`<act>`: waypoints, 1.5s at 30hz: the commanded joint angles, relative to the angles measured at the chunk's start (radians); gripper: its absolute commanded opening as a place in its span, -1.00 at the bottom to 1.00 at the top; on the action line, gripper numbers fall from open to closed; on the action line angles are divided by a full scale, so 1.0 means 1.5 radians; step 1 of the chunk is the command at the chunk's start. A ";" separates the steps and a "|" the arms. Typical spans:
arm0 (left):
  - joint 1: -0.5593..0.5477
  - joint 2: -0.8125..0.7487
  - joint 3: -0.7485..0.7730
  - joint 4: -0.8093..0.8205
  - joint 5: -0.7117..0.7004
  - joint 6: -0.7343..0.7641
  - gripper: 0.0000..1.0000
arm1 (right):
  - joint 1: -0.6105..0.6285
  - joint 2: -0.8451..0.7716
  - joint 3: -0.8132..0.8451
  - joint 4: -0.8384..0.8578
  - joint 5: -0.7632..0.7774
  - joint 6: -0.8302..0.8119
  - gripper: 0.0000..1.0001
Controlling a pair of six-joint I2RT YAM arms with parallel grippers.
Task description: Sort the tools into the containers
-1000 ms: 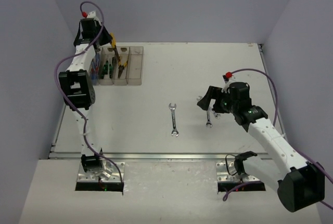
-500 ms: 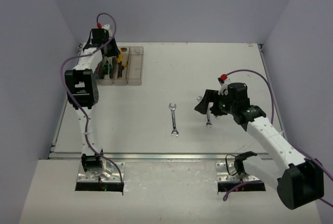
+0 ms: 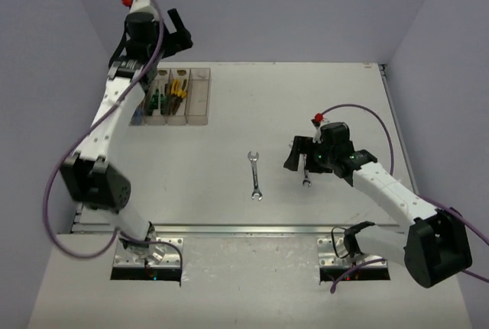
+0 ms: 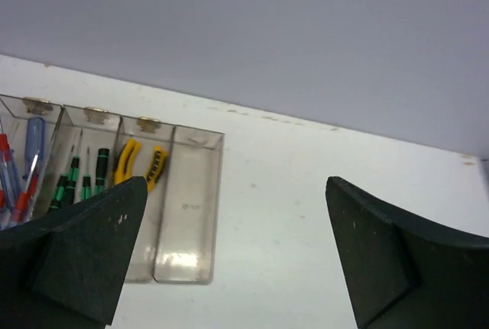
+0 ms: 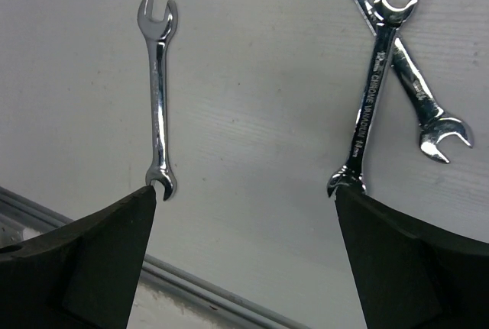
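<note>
The containers (image 3: 197, 98) stand in a row at the back left. Going by the left wrist view, blue and red screwdrivers (image 4: 30, 146) fill the first bin, green-black screwdrivers (image 4: 76, 176) the second, yellow pliers (image 4: 137, 162) the third, and the fourth bin (image 4: 191, 214) holds nothing. My left gripper (image 3: 182, 30) hangs open high above the bins, empty (image 4: 237, 253). One silver wrench (image 3: 255, 175) lies mid-table. Two crossed wrenches (image 5: 374, 92) lie right of it, under my open right gripper (image 3: 299, 159). In the right wrist view that gripper (image 5: 244, 195) sits between the single wrench (image 5: 157, 100) and the crossed pair.
A metal rail (image 3: 244, 229) runs along the table's near edge, in front of the right gripper. Grey walls enclose the table at the back and both sides. The arm bases (image 3: 145, 256) sit at the near edge.
My left gripper opened, left the yellow pliers in the third bin, and rose up and back. My right gripper shifted slightly left over the crossed wrenches.
</note>
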 commanded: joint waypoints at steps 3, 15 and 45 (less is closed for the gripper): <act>0.000 -0.447 -0.408 0.080 0.027 -0.173 1.00 | 0.164 0.137 0.140 -0.051 0.187 0.062 0.86; -0.003 -0.767 -0.728 0.003 0.119 -0.033 1.00 | 0.302 0.511 0.450 -0.217 0.307 0.087 0.02; -0.024 -0.836 -0.756 0.036 0.176 -0.032 1.00 | 0.300 0.669 0.470 -0.240 0.186 0.070 -1.00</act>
